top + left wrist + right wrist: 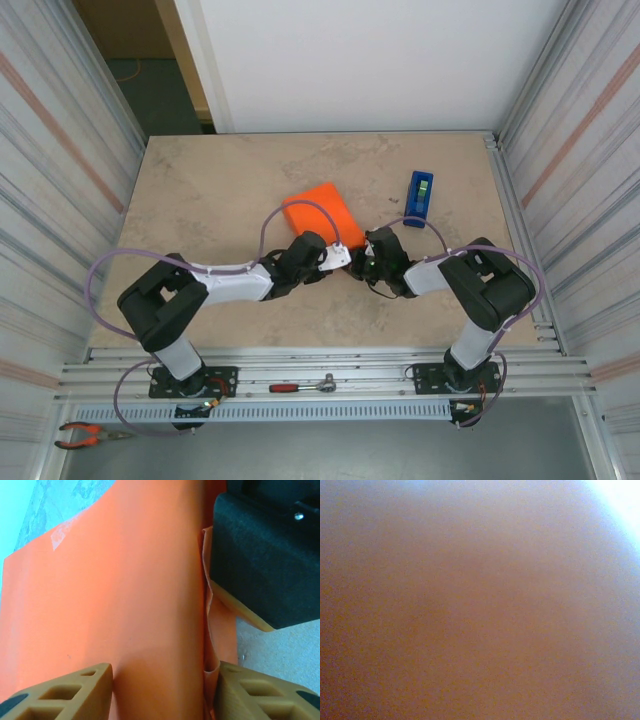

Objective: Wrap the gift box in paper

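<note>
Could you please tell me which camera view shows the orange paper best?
Left wrist: the paper is close and sharp, its folded edge plain. The top view shows it small and partly hidden. The right wrist gives a blurred haze.

Top view high, downward from behind; left wrist view close on the shared paper [125, 605]

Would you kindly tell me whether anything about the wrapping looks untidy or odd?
Yes: the paper is crumpled along its right-hand fold in the left wrist view, its edge buckling instead of lying flat. The rest looks smooth.
</note>
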Motion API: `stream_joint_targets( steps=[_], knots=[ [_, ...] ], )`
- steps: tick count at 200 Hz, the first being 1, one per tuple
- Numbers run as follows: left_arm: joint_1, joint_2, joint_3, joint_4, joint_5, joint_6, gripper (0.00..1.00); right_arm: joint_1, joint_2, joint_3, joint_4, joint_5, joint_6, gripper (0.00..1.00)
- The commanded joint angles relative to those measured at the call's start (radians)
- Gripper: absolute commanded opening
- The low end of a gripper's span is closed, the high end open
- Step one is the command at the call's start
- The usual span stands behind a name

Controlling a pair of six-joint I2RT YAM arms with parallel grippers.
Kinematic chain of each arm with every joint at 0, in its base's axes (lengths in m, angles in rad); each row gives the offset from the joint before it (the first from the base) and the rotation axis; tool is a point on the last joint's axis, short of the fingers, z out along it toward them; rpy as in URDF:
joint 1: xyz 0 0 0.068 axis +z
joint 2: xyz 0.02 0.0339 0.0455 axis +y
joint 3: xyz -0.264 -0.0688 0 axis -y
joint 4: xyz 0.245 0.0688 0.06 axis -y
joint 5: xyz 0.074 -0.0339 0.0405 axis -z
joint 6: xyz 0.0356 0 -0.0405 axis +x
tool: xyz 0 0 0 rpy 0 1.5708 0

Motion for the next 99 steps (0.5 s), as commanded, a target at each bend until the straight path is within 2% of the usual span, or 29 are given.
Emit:
stream_joint_targets(
  steps=[1, 48, 99],
  knots=[
    [-0.002, 0.014, 0.007, -0.099, 0.051, -0.014, 0.49, -0.011, -0.045, -0.02, 0.005, -0.006, 0.023, 0.0],
    [-0.001, 0.016, 0.015, -0.123, 0.065, -0.017, 0.42, -0.028, -0.108, -0.026, -0.033, -0.018, 0.015, 0.0],
    [-0.002, 0.016, 0.017, -0.13, 0.068, -0.017, 0.41, -0.068, -0.204, 0.002, -0.127, -0.036, -0.017, 0.0]
  ],
)
